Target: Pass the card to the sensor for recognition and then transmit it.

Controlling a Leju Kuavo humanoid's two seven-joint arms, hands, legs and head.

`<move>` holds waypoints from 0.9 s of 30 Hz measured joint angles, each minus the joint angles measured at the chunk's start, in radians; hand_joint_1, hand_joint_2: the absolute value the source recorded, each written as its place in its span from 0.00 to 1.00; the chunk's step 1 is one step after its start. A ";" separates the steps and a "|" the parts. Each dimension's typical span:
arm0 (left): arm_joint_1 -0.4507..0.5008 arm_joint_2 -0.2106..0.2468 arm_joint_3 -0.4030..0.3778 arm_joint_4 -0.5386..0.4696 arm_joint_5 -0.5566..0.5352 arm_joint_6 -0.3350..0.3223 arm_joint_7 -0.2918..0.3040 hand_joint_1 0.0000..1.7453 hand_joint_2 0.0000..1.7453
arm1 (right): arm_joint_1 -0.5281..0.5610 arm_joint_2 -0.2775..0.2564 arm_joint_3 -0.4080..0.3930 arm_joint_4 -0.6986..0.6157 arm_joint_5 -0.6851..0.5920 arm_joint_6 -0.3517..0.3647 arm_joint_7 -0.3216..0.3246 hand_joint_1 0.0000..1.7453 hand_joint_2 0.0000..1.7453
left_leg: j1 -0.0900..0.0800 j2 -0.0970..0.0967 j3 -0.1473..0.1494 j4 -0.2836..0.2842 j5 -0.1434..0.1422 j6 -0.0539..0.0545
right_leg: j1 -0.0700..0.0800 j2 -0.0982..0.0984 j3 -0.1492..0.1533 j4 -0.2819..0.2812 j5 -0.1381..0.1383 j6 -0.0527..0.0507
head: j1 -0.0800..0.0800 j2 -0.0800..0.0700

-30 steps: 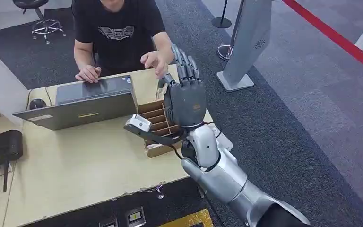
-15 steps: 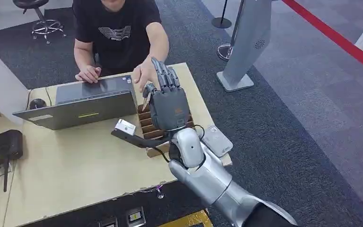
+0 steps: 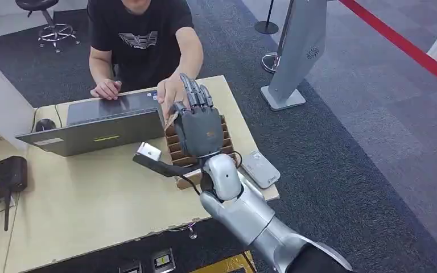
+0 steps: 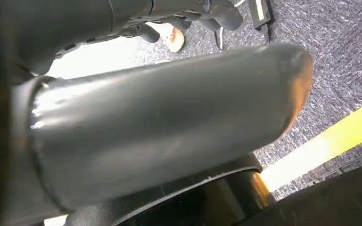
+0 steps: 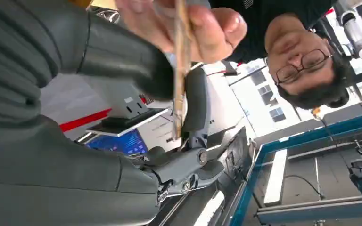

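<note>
Two hands met at one card above the tabletop.

The robot's right hand (image 3: 198, 128) was raised over the slotted cardboard rack (image 3: 177, 149) at the right side of the tabletop (image 3: 91, 199), fingers pointing far, toward the person (image 3: 139, 34). The card (image 5: 181, 66) stood edge-on, clamped between the thumb and a dark finger of that hand, and the person's hand (image 3: 170, 91) pinched the same card from the far side. A grey sensor (image 3: 260, 169) lay flat on the tabletop just right of the rack, apart from the card. An open laptop (image 3: 99, 122) sat left of the rack. The left hand (image 4: 188, 16) hung over carpet, fingers curled in, nothing seen in them.
</note>
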 joint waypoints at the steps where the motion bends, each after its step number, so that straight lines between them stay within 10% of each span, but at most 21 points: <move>1: 0.000 0.000 0.000 0.000 -0.001 -0.001 0.000 0.00 0.00 | 0.001 0.001 -0.003 0.000 -0.004 0.000 -0.005 0.00 0.00 | 0.000 0.000 0.000 0.000 0.000 0.000 | 0.000 0.000 0.000 0.000 0.000 0.000 | 0.000 0.000; 2: 0.000 0.000 0.000 0.000 -0.002 -0.002 0.000 0.00 0.00 | 0.001 0.004 -0.009 0.001 -0.007 0.000 -0.011 0.00 1.00 | 0.000 0.000 0.000 0.000 0.000 0.000 | 0.000 0.000 0.000 0.000 0.000 0.000 | 0.000 0.000; 15: 0.002 0.001 0.002 0.001 0.005 -0.004 0.006 0.00 0.00 | 0.006 0.015 -0.002 0.019 -0.164 0.004 -0.050 0.00 1.00 | 0.000 0.000 0.000 0.000 0.000 0.000 | 0.000 0.000 0.000 0.000 0.000 0.000 | 0.000 0.000; 27: 0.033 0.015 0.031 0.002 0.031 0.002 -0.026 0.00 0.00 | 0.029 -0.142 0.216 -0.125 -0.439 0.341 0.078 0.00 1.00 | 0.000 0.000 0.000 0.000 0.000 0.000 | 0.000 0.001 -0.001 0.000 0.000 0.000 | 0.000 0.000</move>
